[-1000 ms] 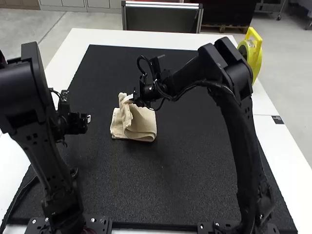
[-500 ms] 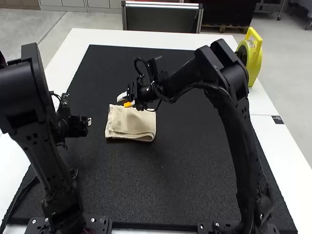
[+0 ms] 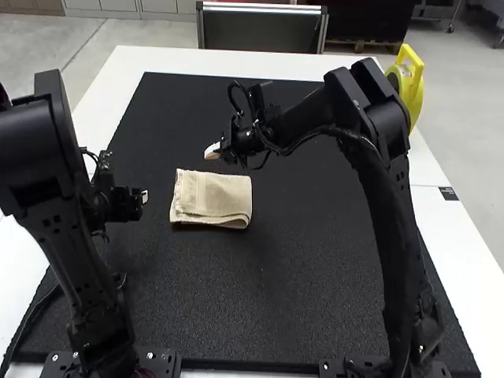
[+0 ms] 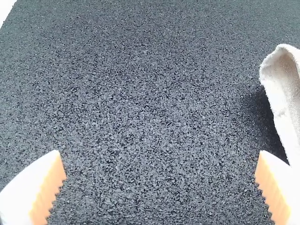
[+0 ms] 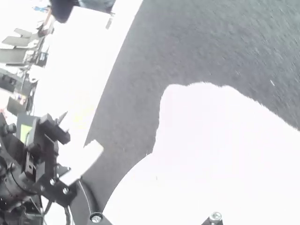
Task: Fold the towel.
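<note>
1. High view: My left arm stands at the view's left, its forearm dropping so the left end effector hangs low over the black mat, to the left of the towel and apart from it. My right arm rises from the near right, bends sharply at a high elbow and reaches across toward the middle, placing the right end effector just beyond the towel's far edge. The towel lies folded into a compact rectangle, layers showing along its near edge. The mat covers most of the white surface; a yellow reel with a handle stands behind my right elbow.

2. Left wrist view: The left end effector's two fingers are spread wide, with only mat between them and nothing in their hold. The towel's raised, curled edge is near one finger.

3. Right wrist view: I can't tell how far open the right end effector is. A large white shape covers much of the mat; I can't make out its layers. My left arm is off to one side, over the mat's edge.
</note>
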### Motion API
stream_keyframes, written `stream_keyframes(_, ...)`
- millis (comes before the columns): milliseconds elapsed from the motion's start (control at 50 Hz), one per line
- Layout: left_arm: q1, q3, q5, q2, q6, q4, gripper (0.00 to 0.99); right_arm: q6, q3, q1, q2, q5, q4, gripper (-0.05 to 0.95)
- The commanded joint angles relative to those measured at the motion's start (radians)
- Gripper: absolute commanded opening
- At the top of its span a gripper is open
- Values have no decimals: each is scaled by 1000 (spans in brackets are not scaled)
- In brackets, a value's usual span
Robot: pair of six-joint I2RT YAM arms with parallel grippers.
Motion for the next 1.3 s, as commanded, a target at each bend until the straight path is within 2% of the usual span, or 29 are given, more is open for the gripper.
stream_keyframes(0, 9, -5, 14, -24, 9, 12, 959, -26, -48, -5, -100, -23, -13, -20)
stream_keyframes(220, 6, -1, 14, -24, 5, 23, 959, -27, -136, 1, -119, -59, -15, -20)
stream_keyframes(440, 6, 3, 14, -25, 2, 31, 959, -35, -183, 5, -106, -60, -2, -20)
stream_keyframes(1280, 11, 3, 34, -25, 5, 34, 959, -61, -188, 35, 21, -54, 76, -20)
